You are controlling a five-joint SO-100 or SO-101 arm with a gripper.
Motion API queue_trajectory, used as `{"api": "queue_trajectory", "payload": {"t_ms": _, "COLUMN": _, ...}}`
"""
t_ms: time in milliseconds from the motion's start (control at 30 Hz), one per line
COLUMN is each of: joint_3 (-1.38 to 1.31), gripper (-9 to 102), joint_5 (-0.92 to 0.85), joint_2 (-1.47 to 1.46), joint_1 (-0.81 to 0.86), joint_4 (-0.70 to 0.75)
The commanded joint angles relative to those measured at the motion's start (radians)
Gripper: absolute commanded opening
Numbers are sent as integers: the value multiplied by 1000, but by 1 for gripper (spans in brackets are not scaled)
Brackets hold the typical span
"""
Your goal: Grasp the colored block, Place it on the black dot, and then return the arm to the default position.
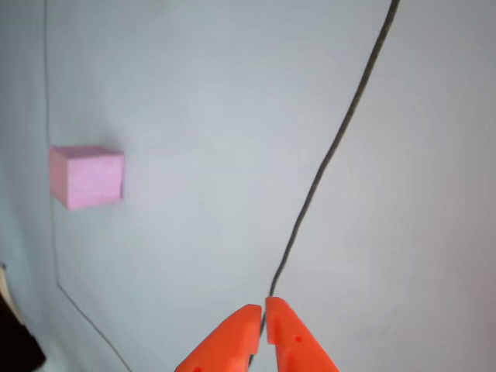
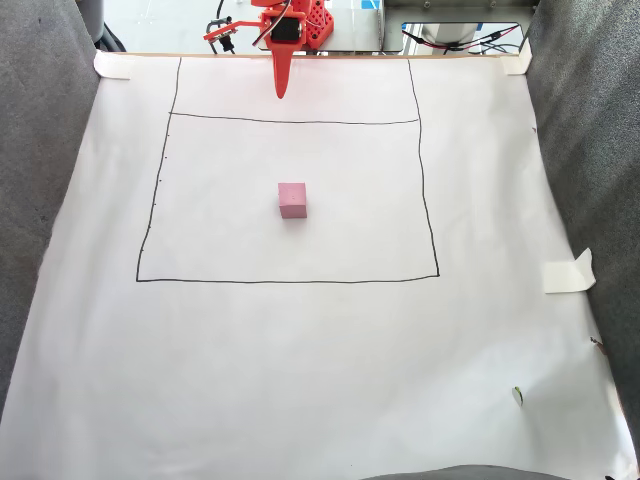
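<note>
A white paper sheet (image 2: 300, 350) covered the counter, with a black rectangle drawn on it. The pink foam cube (image 2: 292, 199) sat near the middle of that rectangle, well apart from the bright orange gripper (image 2: 281, 92) at the sheet's far edge. Its jaws were together, empty.

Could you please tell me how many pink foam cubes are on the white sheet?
1. The pink foam cube sits alone inside the drawn rectangle, near its centre.

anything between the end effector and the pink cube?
In the fixed view, only bare white paper and one drawn black line cross between end effector and pink cube.
</note>
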Motion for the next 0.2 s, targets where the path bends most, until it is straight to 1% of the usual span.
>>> {"api": "queue_trajectory", "payload": {"t_ms": 0, "joint_3": -14, "gripper": 0, "joint_5": -20, "joint_2": 6, "joint_1": -15, "joint_4": 2}}
{"api": "queue_trajectory", "payload": {"t_ms": 167, "joint_3": -14, "gripper": 0, "joint_5": -21, "joint_2": 6, "joint_1": -18, "joint_4": 2}}
